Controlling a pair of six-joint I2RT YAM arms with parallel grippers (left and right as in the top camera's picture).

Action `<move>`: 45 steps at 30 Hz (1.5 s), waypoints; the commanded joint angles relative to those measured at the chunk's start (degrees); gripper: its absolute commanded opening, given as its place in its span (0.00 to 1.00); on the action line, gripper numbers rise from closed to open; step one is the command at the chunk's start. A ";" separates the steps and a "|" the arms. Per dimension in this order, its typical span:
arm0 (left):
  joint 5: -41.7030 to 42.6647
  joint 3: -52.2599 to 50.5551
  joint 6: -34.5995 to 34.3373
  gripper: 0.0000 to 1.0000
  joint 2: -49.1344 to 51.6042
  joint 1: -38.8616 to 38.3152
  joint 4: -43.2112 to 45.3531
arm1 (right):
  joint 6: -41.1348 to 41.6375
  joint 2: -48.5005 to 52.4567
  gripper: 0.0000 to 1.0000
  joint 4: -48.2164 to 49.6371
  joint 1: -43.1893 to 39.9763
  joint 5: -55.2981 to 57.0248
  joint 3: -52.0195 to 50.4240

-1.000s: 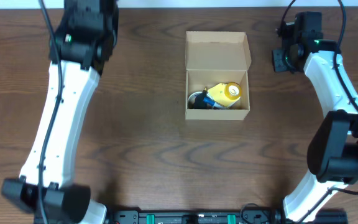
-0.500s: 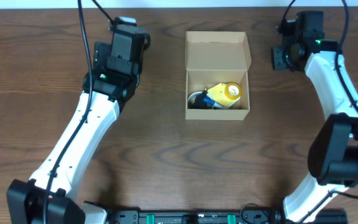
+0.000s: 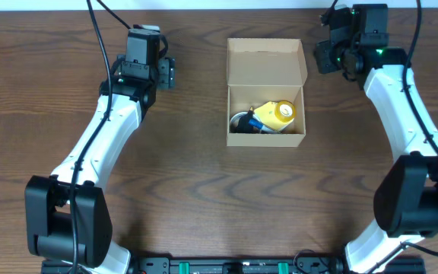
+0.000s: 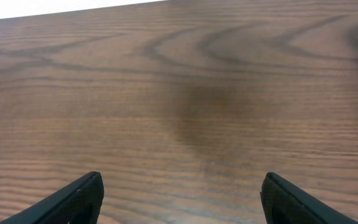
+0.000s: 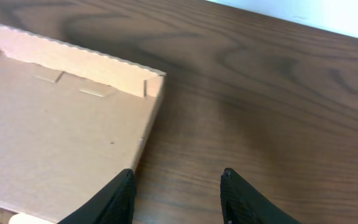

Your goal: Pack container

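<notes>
While the container (image 3: 266, 70) sits unmoved on the bench (image 3: 204, 190) with its flap lid open and a yellow item (image 3: 277, 114) inside, the left claw (image 4: 182, 193) has swung in to the container's left, spread wide and empty. The right claw (image 5: 178, 186) has shifted beside the lid's right corner, partly spread, holding nothing. Closing the lid looks like the next step.

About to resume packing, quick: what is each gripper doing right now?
Left gripper: open, holding nothing.
Right gripper: open, holding nothing, beside the box.
</notes>
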 commanded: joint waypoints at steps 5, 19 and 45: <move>1.38 0.04 1.36 0.83 0.00 0.09 0.85 | -0.22 6.01 0.42 -0.50 -3.39 2.69 0.11; 1.33 0.04 3.30 0.83 -0.02 0.09 0.98 | 1.73 18.08 0.43 8.79 -5.09 -18.18 0.11; 1.16 0.22 4.74 0.82 -0.02 0.02 0.79 | 9.81 29.51 0.01 28.13 -11.91 -50.27 0.11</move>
